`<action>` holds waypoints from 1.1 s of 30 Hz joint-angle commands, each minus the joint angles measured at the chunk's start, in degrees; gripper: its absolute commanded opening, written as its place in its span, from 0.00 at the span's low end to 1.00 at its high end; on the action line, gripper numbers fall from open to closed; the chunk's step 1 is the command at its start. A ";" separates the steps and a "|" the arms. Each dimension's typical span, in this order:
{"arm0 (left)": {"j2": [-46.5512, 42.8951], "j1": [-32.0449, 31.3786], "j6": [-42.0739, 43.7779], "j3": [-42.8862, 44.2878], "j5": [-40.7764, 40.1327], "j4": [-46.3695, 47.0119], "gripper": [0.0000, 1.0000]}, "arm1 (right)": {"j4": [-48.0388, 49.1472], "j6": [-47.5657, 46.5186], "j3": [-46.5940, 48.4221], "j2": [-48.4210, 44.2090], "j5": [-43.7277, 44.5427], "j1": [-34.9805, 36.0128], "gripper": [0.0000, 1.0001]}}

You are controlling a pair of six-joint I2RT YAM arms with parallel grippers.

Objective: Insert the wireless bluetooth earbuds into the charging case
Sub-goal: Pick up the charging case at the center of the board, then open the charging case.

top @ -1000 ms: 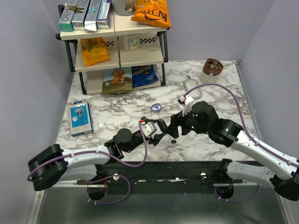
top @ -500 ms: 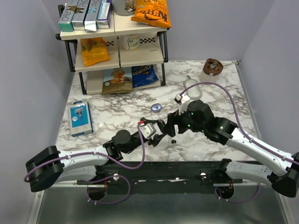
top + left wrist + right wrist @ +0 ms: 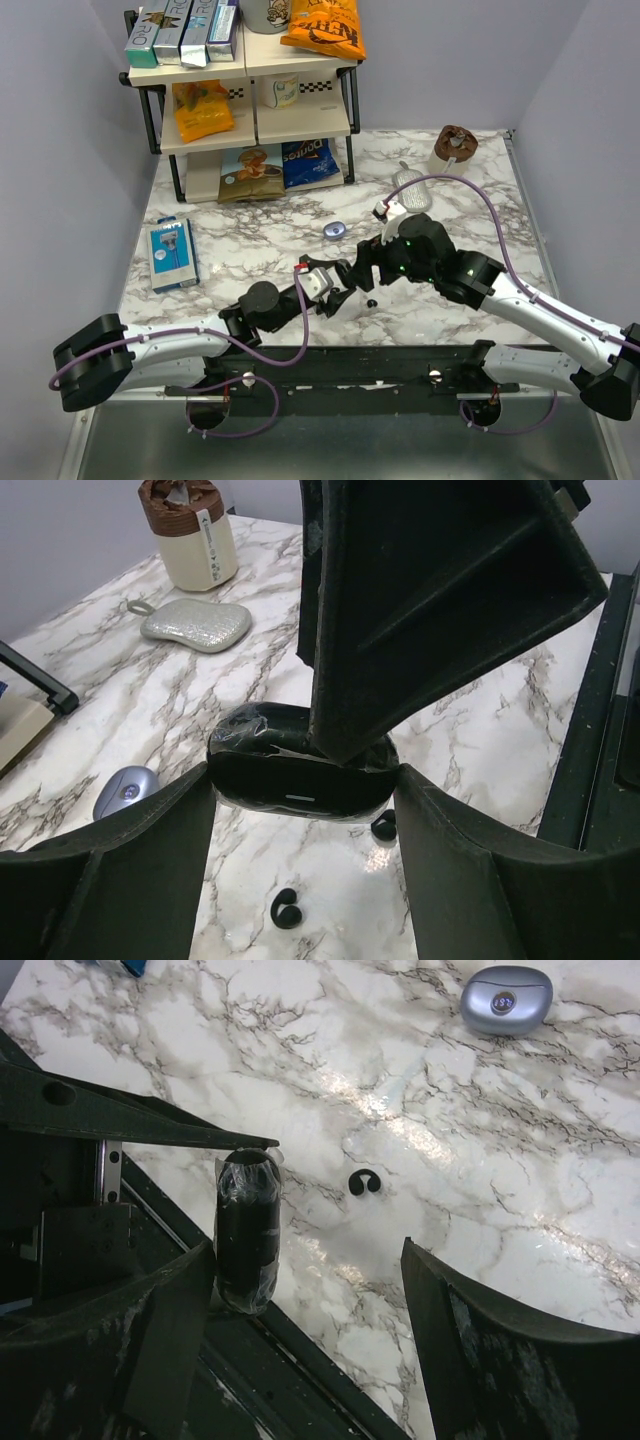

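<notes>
White marble tabletop with grey veins, plain lilac-grey walls on three sides.

Shelf rack stands at the far left corner, loaded with snack bags and boxes.

Both arms reach in from the near edge and meet just inside its middle.

Blue box lies flat by the left edge.

Brown-topped cup sits near the far right corner, with a glittery silver pouch just in front of it.

Small silver-blue case is at mid-tabletop, apart from everything else.

Left end effector: fingers closed on the ends of the charging case, which is black, glossy and wrapped in crinkled clear film. The case is held off the surface, long side level.

Right end effector: fingers spread wide and gripping nothing. In the left wrist view one finger comes down onto the top of the case. In the right wrist view the case stands just beside that finger.

Earbuds: both lie on the marble under and just beside the held case, near the middle of the near edge. The second is a little apart from the first. Neither touches the case or a finger.
</notes>
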 commanded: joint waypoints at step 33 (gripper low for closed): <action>-3.28 -1.58 1.46 -0.38 -2.40 0.76 0.00 | -1.11 -0.19 2.71 1.94 -0.38 -0.23 0.84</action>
